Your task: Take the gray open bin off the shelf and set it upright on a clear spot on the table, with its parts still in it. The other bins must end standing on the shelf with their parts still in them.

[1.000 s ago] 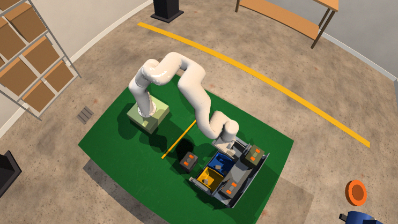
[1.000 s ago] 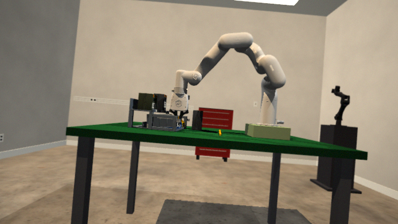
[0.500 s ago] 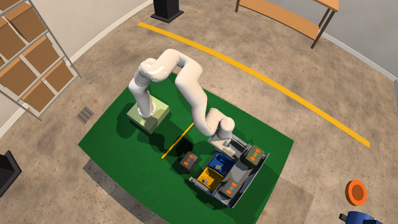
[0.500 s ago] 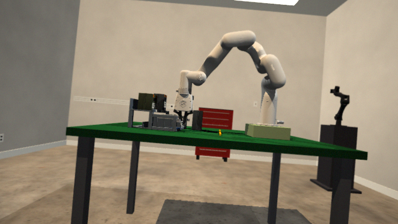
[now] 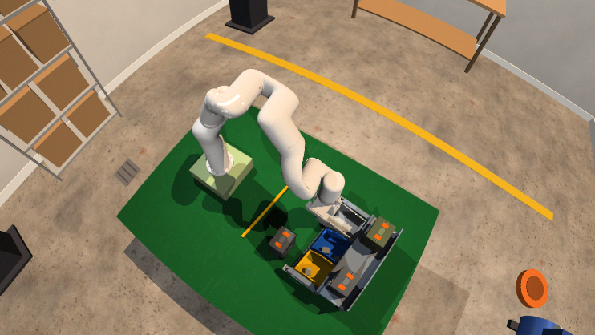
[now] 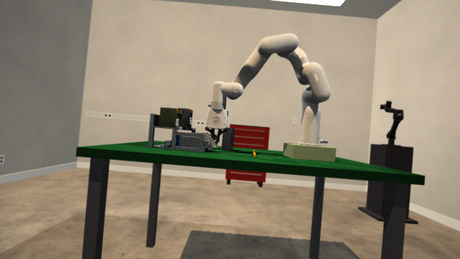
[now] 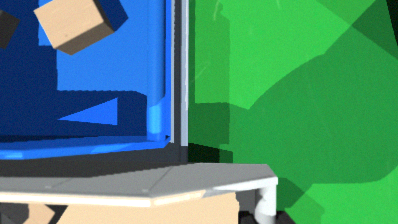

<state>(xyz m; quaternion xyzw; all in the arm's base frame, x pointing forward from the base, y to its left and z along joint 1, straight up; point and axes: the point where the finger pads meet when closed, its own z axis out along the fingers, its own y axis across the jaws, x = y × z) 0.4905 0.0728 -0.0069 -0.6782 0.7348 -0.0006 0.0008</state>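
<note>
My gripper (image 5: pixel 335 218) hangs at the near end of the gray shelf unit (image 5: pixel 354 260), at its lower level, and also shows in the side view (image 6: pixel 216 136). It is shut on the wall of the gray open bin (image 7: pixel 150 187). That bin's light gray rim and a tan part inside fill the bottom of the wrist view. The bin sits at the shelf's edge (image 5: pixel 351 218), mostly hidden under the wrist. A blue bin (image 5: pixel 333 245) with a tan cube (image 7: pixel 75 22) stands right beside it. A yellow bin (image 5: pixel 314 266) follows in the row.
Two olive-gray bins with orange parts (image 5: pixel 381 232) (image 5: pixel 344 282) stand on the shelf's upper level. A dark bin with orange parts (image 5: pixel 282 242) stands on the green table near the shelf. A thin yellow bar (image 5: pixel 264 211) lies mid-table. The arm's base block (image 5: pixel 221 170) is at the far left.
</note>
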